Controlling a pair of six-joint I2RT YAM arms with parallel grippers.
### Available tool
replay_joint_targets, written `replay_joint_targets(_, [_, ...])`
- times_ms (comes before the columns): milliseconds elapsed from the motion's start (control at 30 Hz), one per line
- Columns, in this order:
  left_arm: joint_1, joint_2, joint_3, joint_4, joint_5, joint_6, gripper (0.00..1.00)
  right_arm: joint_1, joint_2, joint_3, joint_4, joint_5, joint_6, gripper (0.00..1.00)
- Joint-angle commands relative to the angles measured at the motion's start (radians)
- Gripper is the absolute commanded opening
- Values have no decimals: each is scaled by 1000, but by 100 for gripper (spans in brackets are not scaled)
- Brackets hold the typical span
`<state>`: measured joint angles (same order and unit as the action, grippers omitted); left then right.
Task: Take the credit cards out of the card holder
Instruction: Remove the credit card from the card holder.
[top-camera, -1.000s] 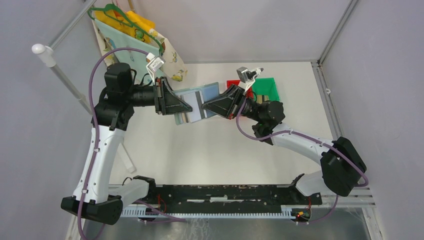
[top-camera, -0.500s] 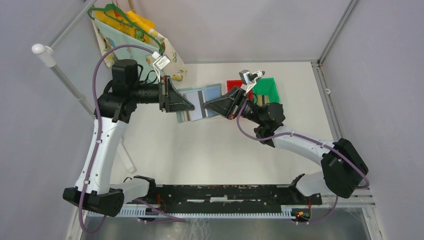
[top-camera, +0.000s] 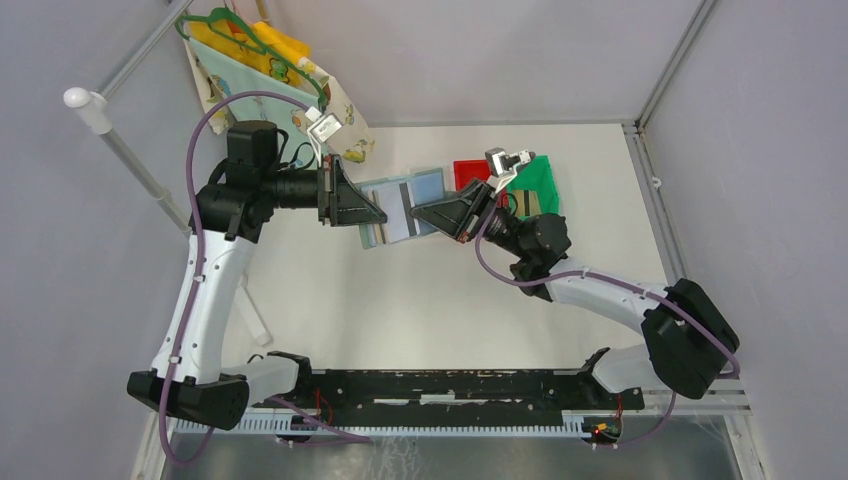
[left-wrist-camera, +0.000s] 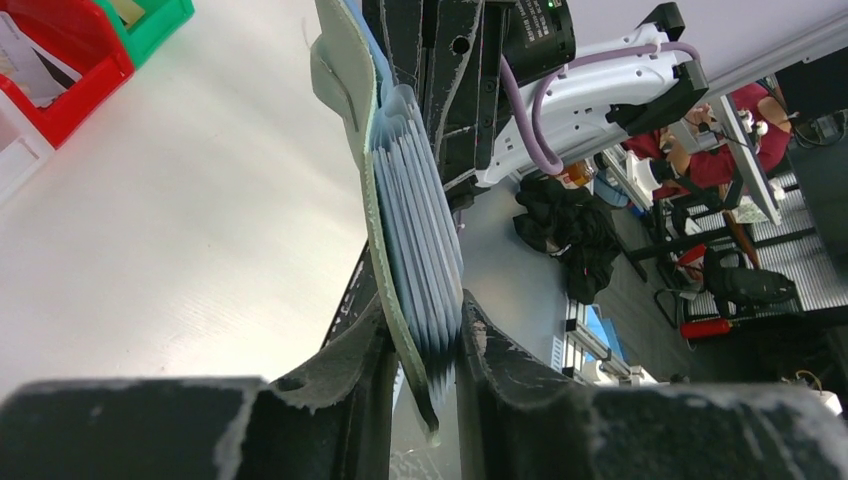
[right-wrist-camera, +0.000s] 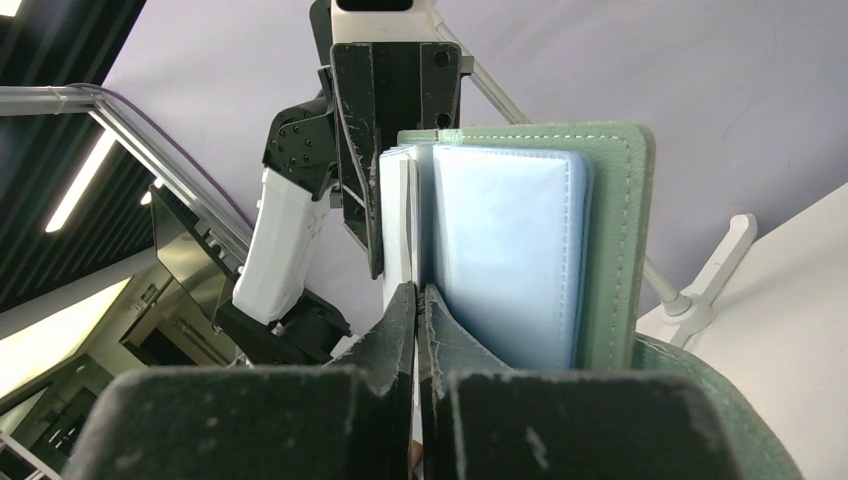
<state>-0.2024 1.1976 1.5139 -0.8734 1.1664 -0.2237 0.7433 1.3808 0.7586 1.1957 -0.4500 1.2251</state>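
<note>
The card holder hangs above the table between my two grippers, opened like a book. Its green cover and light blue pockets fill the right wrist view. My left gripper is shut on the cover and the stack of pockets, with the jaws pressed on both sides. My right gripper is shut on the edge of a thin white credit card at the holder's left page. A grey card with a dark stripe shows in the open holder.
A red bin and a green bin stand at the back right, behind my right wrist; both show in the left wrist view. A green hanger with a patterned bag hangs at the back left, beside a white pole.
My left arm has lowered the holder a little toward the right. My right gripper has drawn slightly to the right while staying shut at the holder's edge.
</note>
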Motion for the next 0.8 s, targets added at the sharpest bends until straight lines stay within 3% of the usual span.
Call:
replay_joint_targets(0, [0, -12, 27, 4, 81, 30, 20, 9, -20, 5, 103, 50, 11, 0])
replay_joint_targets(233, [0, -23, 28, 4, 89, 36, 12, 11, -90, -16, -19, 65, -64, 0])
replay_joint_targets(333, [-1, -22, 36, 4, 106, 39, 22, 11, -101, -27, -23, 65, -64, 0])
replay_joint_targets(433, [-1, -19, 55, 4, 122, 45, 24, 9, -99, -37, -12, 64, -51, 0])
replay_joint_targets(533, [-1, -17, 73, 5, 133, 44, 17, 10, -107, -43, 15, 64, -45, 0])
replay_joint_targets(633, [0, -14, 84, 6, 138, 41, 2, 8, -118, -32, 3, 52, -42, 0])
replay_joint_targets(767, [1, -11, 86, 6, 163, 48, 2, -8, -151, -45, -30, 53, -54, 0])
